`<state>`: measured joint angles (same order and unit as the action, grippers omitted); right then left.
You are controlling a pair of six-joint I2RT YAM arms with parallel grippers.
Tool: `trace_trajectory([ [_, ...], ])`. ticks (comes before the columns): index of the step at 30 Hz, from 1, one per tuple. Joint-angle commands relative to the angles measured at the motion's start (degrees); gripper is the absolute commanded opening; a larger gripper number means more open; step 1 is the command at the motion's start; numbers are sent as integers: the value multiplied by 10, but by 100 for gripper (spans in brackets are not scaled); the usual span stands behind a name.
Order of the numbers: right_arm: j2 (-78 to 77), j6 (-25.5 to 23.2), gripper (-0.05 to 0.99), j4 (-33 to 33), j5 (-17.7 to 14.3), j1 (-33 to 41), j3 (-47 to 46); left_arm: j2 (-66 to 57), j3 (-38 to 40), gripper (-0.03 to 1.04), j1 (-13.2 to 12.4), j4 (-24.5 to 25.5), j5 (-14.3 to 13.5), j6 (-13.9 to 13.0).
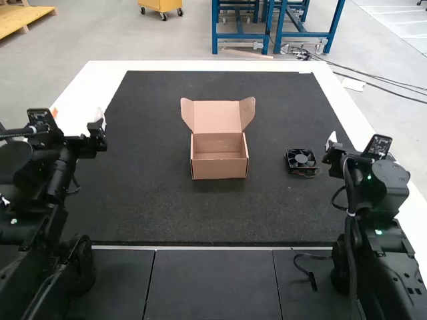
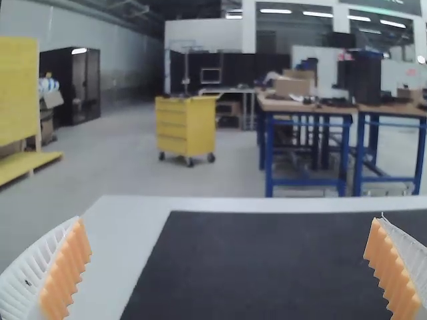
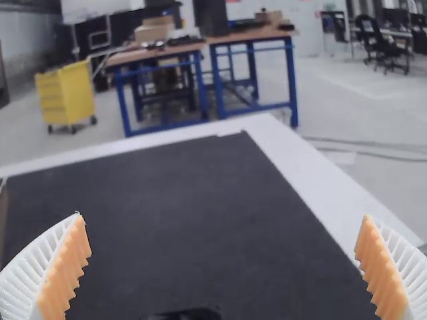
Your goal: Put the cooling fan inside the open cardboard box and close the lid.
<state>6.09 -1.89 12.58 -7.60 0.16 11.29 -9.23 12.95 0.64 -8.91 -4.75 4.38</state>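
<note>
High view has the fan (image 1: 301, 161) lying on the mat (image 1: 153, 187) a bit right of the open box (image 1: 219, 155), near the right pincer (image 3: 221, 218), which is spread wide and empty, same as the left pincer (image 2: 226, 222) over by the bench's (image 1: 80, 80) left edge.

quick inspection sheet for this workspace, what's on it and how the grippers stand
surface: black mat on a white table
job's things: box upright at mid-mat, lid standing open at its far side; fan lying flat on the mat to the box's right, apart from it
clutter: nothing seen
grippers: left gripper open and empty, at the mat's left edge; right gripper open and empty, just right of the fan
cables: black cable lying loose by the right arm
surroundings: nothing seen that bears on the job
</note>
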Motion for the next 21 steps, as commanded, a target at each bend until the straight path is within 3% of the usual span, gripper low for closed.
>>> trace_trajectory([
  [1,25,15,91,6,-11,-10,51,-30,47,97,0,-9,-1,4],
  [5,64,17,91,-4,-10,-10,91,-71,81,97,-1,-6,-15,-1],
  [8,100,22,91,-52,-3,-10,136,-116,110,97,-3,21,-29,-14],
  [9,115,25,91,-66,-4,-10,150,-127,122,97,-2,40,-17,-17],
  [10,130,25,91,-80,-3,-10,167,-137,131,97,0,44,12,-16],
  [14,190,26,91,-153,32,-7,254,-170,159,97,0,44,7,-15],
  [18,250,18,91,-222,67,-6,336,-235,210,97,2,88,6,-16],
  [21,286,10,91,-257,69,-7,380,-277,241,97,6,123,37,-37],
])
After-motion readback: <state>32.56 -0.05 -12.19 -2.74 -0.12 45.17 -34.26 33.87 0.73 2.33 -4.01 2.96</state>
